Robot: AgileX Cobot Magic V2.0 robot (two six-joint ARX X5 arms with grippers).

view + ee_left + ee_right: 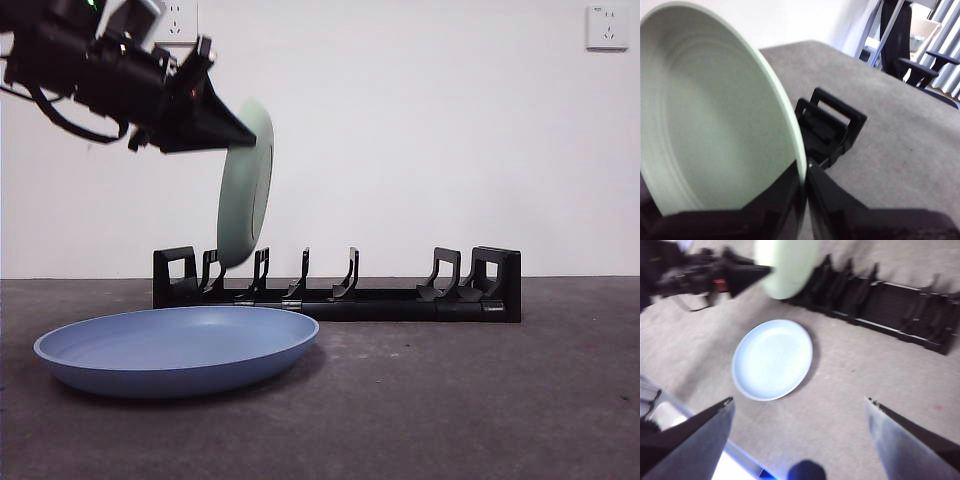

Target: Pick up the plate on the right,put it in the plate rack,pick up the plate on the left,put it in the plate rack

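pale green round plate (246, 190) held on edge, nearly upright, above the long black plastic plate rack's (340, 290) end slots, left gripper (240, 128) pinching its rim, blue plate (178, 348) flat out front, right gripper (800, 415) spread wide, its picture blurry

pale green round plate (246, 190) | light blue plain round plate (178, 349) | black plastic pronged rack (340, 288) | grey mottled table top (480, 400) | white wall (420, 130)

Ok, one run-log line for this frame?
left gripper: shut on green plate, above rack end slots | right gripper: open, waiting | blue plate: on table
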